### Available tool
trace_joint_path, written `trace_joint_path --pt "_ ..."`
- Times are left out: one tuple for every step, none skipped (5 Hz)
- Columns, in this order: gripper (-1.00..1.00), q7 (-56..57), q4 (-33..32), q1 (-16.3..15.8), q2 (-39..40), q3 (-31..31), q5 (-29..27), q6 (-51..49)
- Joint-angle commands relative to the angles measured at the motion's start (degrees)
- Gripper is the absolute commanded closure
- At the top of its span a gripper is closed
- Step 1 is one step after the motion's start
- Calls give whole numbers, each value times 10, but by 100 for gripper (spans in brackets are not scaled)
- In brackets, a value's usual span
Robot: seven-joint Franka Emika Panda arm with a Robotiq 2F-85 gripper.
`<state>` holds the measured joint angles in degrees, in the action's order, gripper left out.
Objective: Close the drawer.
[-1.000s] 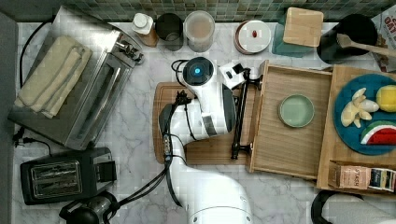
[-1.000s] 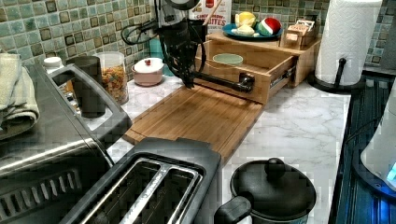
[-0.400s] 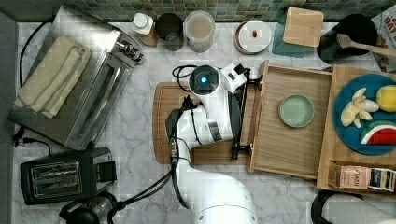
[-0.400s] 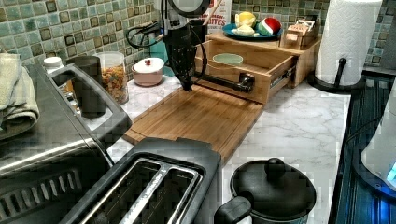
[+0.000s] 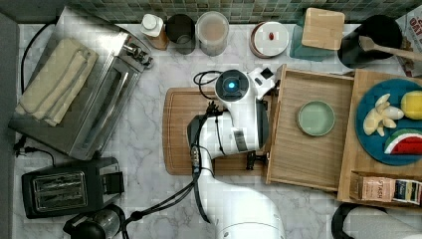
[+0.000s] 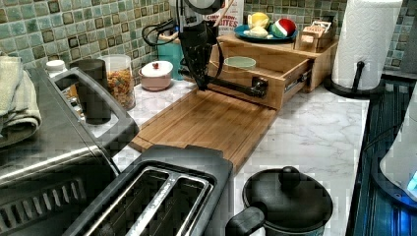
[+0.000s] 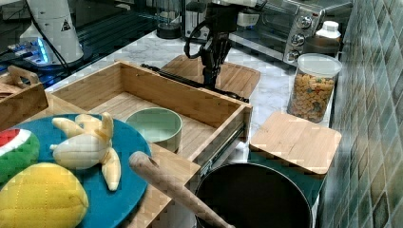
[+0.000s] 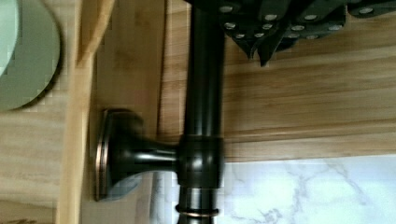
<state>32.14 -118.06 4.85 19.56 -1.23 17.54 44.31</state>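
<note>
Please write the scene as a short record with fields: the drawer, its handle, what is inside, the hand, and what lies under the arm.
drawer: pulled out, open
handle: dark bar across the drawer front
inside: one green bowl
hand: at the handle bar, on its outer side
below arm: wooden cutting board on the marble counter

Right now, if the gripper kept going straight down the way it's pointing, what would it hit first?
Probably the cutting board. The gripper points down just beside the drawer's dark handle bar, though it might clip that bar; depth is unclear.
</note>
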Motion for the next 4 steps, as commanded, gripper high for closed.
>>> trace_joint_path --pt "100 89 -11 82 -18 35 -61 16" --pt "100 149 36 117 -1 41 -67 -60" --pt "100 211 22 146 8 54 -84 -17" --pt "100 237 42 159 12 76 -62 -31"
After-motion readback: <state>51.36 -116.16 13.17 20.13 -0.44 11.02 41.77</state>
